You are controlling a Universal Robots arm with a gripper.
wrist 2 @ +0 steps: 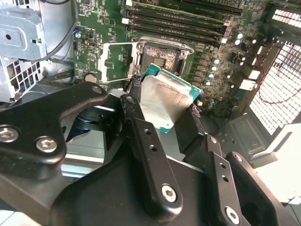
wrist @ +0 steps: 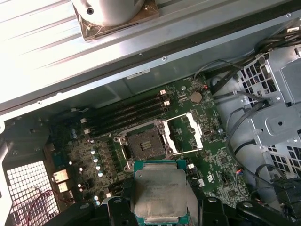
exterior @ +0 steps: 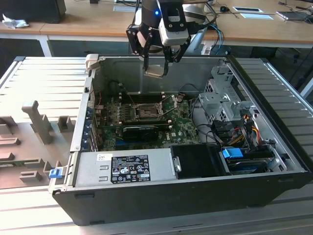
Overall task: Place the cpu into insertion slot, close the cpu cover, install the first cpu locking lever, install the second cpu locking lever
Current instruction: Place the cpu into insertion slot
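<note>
CPU (wrist: 158,193) gripped in the gripper (exterior: 156,67), aloft over the far side of the computer case (exterior: 171,200).
I read the claw as closed on two opposite edges, chip level and metal face up, presumably so it can seat flat. The insertion slot (wrist: 145,143) sits below and nearer on the motherboard (exterior: 182,125), unfilled. The CPU cover (wrist: 198,133) is swung open beside it, leaving the pin field clear.
</note>
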